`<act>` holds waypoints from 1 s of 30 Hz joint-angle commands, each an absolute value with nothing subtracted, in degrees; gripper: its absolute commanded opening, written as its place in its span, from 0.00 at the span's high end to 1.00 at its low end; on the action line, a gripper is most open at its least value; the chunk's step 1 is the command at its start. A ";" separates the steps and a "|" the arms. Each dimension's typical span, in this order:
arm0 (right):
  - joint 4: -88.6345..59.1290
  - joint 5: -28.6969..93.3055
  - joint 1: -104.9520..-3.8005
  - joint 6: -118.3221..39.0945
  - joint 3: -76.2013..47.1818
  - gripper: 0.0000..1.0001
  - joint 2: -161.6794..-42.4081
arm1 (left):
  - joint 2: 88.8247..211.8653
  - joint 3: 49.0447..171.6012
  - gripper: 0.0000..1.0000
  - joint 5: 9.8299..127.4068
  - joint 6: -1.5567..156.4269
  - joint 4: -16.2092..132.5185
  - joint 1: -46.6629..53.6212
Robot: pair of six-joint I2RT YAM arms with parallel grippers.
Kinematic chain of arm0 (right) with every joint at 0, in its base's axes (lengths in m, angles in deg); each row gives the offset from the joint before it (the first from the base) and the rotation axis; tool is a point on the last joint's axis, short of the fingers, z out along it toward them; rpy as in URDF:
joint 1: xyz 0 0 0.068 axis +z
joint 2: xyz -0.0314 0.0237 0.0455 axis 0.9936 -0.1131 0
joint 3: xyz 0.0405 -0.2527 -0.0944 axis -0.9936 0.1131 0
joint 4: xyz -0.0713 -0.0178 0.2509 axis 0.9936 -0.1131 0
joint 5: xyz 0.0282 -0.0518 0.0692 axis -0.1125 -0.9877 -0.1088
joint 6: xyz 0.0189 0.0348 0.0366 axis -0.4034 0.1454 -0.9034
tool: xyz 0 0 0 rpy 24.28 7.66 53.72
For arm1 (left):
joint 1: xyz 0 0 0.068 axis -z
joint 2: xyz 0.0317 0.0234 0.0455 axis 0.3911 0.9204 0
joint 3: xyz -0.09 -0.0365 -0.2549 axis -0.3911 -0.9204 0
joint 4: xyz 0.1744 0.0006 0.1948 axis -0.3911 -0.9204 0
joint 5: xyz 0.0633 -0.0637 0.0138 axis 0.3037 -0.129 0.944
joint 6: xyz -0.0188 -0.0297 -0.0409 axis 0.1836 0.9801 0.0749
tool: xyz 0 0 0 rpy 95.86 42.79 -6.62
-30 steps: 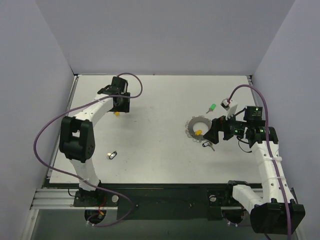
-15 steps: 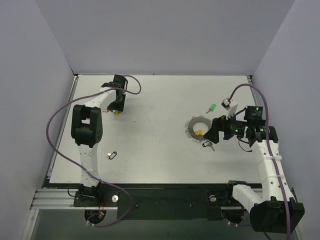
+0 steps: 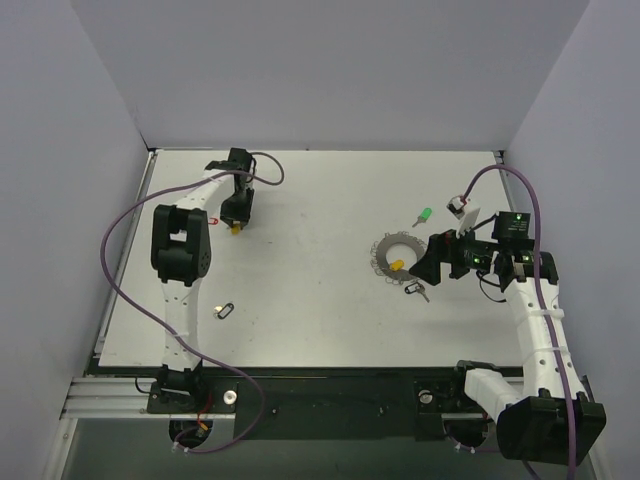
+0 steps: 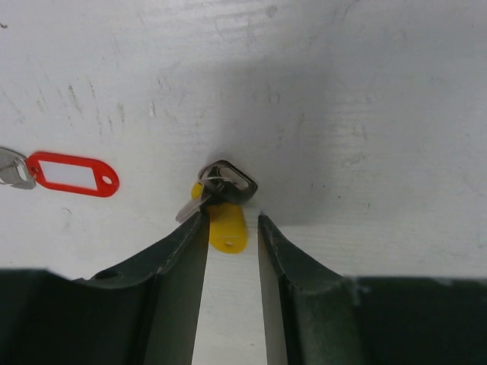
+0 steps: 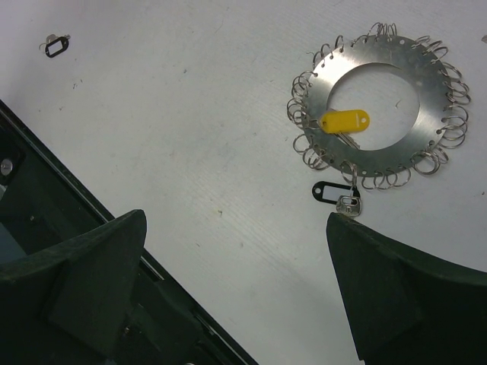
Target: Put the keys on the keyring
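- Two arms reach over the white table (image 3: 300, 320): the left to its far left part, the right beside the keyring (image 5: 431, 106).
- The left gripper (image 4: 232, 224) points down at a yellow key (image 4: 227, 232). Its jaws stand narrow, one on each side of the tag, and a sliver of table shows between the tag and one finger (image 4: 278, 258), so nothing is clamped.
- A red key (image 4: 72, 173) lies just beside the yellow one, apart from it.
- The right gripper (image 5: 236, 220) hangs wide open and holds nothing.
- The keyring lies flat, right of the table's middle: a metal disc with a hollow centre and wire loops round its rim.
- A second yellow key (image 5: 344, 121) lies across its inner edge; whether a loop holds it cannot be told.
- A black key (image 5: 335, 196) lies at the rim.
- A green key (image 3: 425, 215) lies beyond the ring, apart.
- Another black key (image 3: 224, 311) lies near left, well apart.
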State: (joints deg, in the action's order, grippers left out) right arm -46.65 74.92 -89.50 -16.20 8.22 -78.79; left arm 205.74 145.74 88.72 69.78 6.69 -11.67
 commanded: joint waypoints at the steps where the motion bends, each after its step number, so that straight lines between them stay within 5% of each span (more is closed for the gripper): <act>1: -47.91 77.31 -90.09 -15.57 7.60 0.00 -79.15 | 207.91 150.03 0.59 83.92 70.69 2.88 -13.00; 6: -48.61 78.10 -90.97 -15.05 7.16 0.00 -78.88 | 208.44 150.48 0.67 84.08 70.87 2.61 -13.09; 13: -48.96 79.24 -91.33 -14.69 7.25 0.00 -78.80 | 204.41 146.36 0.97 83.56 71.13 4.28 -12.83; 25: -49.66 79.59 -91.33 -13.90 7.51 0.00 -79.32 | 185.08 124.65 0.99 81.45 72.36 15.17 -13.00; 30: -49.58 79.42 -91.41 -13.81 7.51 0.00 -79.59 | 184.10 122.27 0.89 81.10 72.80 16.15 -13.09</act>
State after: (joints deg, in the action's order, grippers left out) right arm -48.94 77.33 -91.03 -14.80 8.22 -79.05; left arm 186.75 123.23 82.14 71.72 11.95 -12.69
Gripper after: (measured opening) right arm 0.998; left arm 0.059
